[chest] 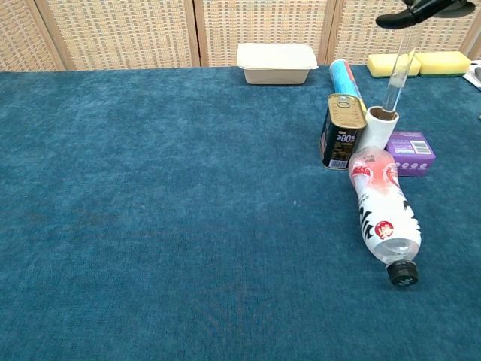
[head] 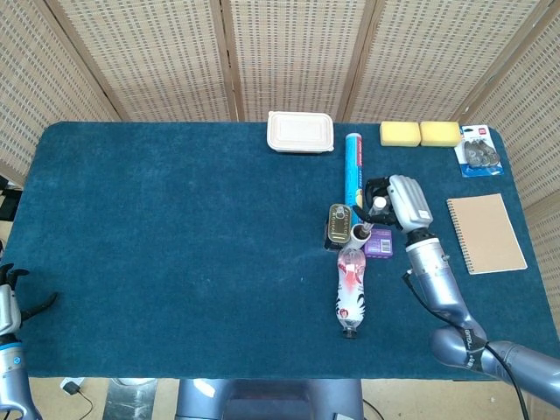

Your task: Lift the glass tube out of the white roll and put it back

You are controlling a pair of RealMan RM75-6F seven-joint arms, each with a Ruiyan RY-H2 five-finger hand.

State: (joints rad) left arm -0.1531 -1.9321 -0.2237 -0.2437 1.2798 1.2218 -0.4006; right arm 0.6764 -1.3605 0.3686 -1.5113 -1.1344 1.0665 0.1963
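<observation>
The white roll (chest: 378, 129) stands upright between a tin can (chest: 342, 131) and a purple box (chest: 410, 153); from the head view it shows as a small ring (head: 359, 233). The glass tube (chest: 396, 77) stands nearly upright with its lower end inside the roll's opening. My right hand (head: 392, 198) grips the tube's top from the side; in the chest view only its dark fingers (chest: 421, 10) show at the upper edge. My left hand (head: 10, 296) is just over the table near its left front corner, fingers spread, holding nothing.
A plastic bottle (chest: 382, 213) lies in front of the roll, cap toward me. Behind the can lies a blue tube (head: 353, 164). A white lidded box (head: 300, 131), two yellow sponges (head: 420, 133), a blister pack (head: 479, 150) and a notebook (head: 486, 232) sit around.
</observation>
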